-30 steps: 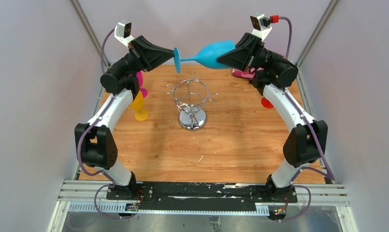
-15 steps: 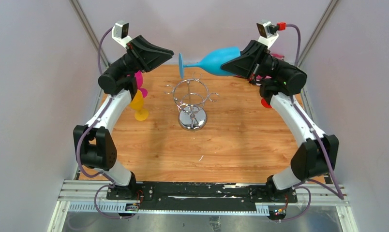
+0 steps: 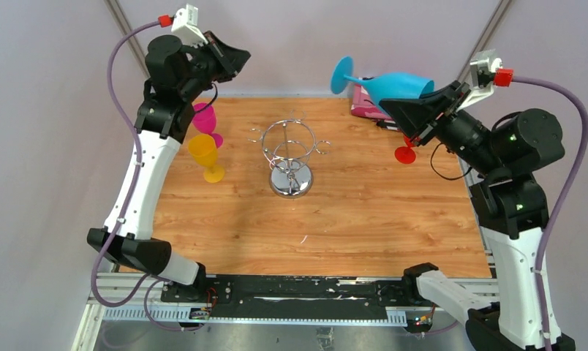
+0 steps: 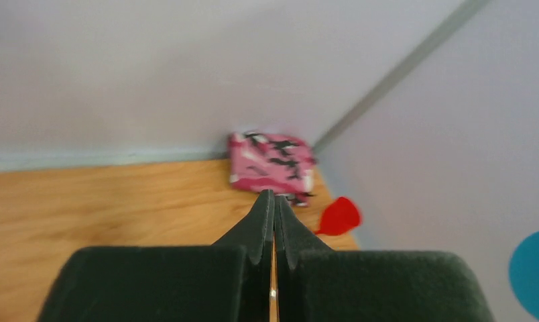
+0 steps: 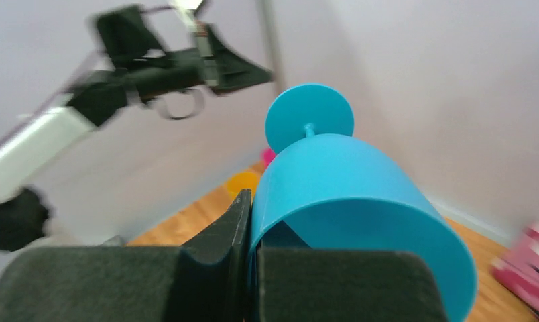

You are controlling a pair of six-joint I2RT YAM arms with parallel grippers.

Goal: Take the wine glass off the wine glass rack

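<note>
The chrome wine glass rack [image 3: 289, 157] stands at the table's middle with no glass on it. My right gripper [image 3: 395, 107] is shut on the rim of a blue wine glass [image 3: 392, 85], one finger inside the bowl and one outside. It holds the glass high at the back right, lying sideways with its foot [image 3: 341, 74] pointing left. In the right wrist view the blue glass [image 5: 361, 201] fills the middle, pinched at its rim by my gripper [image 5: 252, 208]. My left gripper [image 3: 241, 55] is shut and empty, raised at the back left; the left wrist view shows its fingertips [image 4: 275, 201] pressed together.
A yellow glass [image 3: 205, 156] and a magenta glass [image 3: 206, 121] stand at the left of the table. A red glass [image 3: 404, 150] and a pink patterned box [image 3: 366, 101] sit at the back right. Grey walls close in on three sides.
My right arm has swung right and up, carrying the blue glass away from above the rack. My left arm has pulled back to the left.
</note>
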